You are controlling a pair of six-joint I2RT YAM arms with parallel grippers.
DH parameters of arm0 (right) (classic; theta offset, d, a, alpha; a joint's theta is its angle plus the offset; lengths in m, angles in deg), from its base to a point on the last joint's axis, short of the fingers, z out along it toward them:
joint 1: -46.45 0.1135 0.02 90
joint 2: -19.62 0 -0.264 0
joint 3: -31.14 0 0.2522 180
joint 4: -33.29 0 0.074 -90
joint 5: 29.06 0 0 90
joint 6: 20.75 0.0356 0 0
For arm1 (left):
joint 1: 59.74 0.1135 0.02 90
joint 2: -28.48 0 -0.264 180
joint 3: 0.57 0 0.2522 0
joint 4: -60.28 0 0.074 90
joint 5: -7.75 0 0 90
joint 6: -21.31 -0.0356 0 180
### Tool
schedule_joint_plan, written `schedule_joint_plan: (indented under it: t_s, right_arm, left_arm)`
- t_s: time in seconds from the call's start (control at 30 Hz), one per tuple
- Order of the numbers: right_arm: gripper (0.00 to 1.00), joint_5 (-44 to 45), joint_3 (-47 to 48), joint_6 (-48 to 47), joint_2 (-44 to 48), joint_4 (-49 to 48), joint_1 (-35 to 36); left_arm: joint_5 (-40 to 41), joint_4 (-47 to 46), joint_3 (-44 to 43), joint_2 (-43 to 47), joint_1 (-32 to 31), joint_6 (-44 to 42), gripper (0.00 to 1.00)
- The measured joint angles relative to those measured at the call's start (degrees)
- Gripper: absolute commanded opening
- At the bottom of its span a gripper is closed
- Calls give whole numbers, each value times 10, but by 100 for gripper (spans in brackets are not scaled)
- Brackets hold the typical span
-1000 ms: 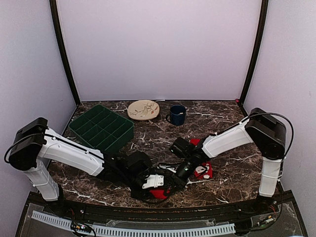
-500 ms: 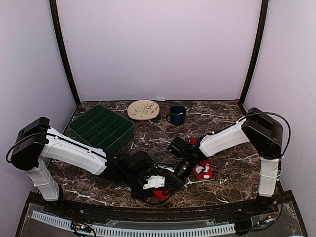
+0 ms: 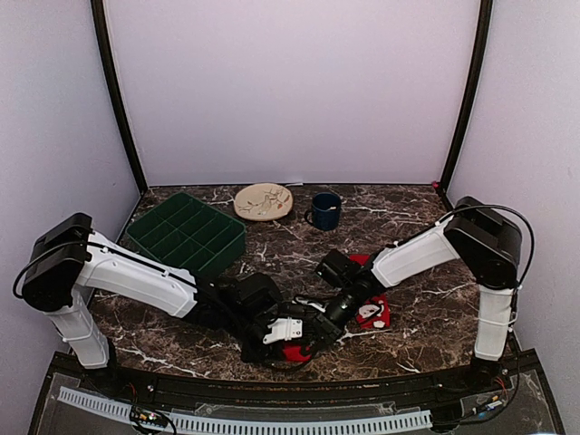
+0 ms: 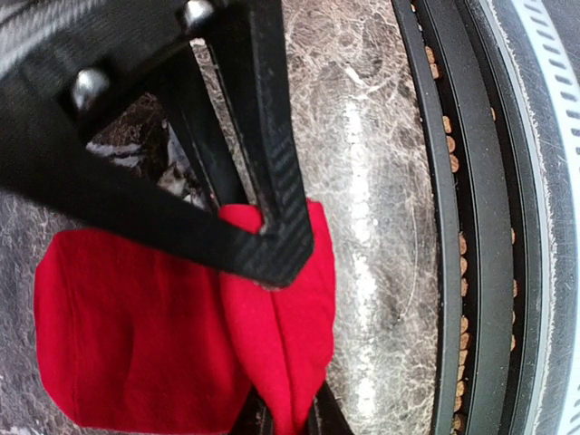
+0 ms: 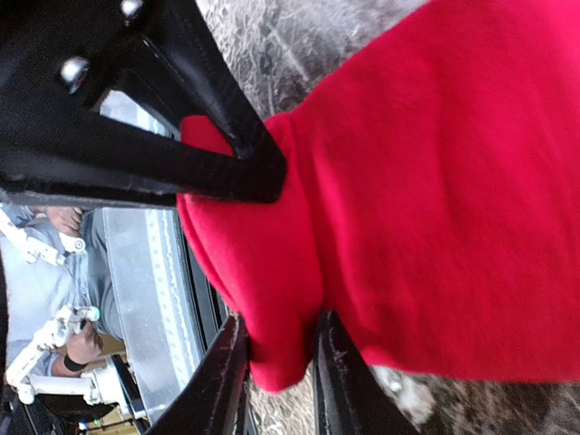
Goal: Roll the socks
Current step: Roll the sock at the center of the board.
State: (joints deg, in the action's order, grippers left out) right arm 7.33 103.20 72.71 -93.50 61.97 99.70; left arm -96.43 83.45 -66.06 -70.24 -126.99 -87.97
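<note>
Bunching, the sock sits pinched in left gripper point(image 4: 281, 340), with some of it in right gripper point(image 5: 272, 272) too.

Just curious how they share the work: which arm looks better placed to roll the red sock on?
Left, probably. The left gripper pinches a fold at the edge of the sock, where a roll could start. The right gripper also has sock in it, but how firmly is unclear.

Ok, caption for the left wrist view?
Left gripper pinching a fold of red sock on the marble table near its edge.
</note>
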Motion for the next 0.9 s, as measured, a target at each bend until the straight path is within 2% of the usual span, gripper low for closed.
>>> schedule_joint_plan:
  t_s: [0.47, 0.67, 0.9]
  right_arm:
    - [30, -12, -100, 78, 53, -113, -40]
    - [31, 28, -136, 105, 98, -157, -43]
    - [32, 116, -172, 107, 155, -180, -44]
  left_arm:
    - [-37, 10, -8, -8, 20, 7, 7]
    - [-83, 24, -19, -20, 46, 20, 7]
    - [-150, 44, -38, -45, 76, 35, 7]
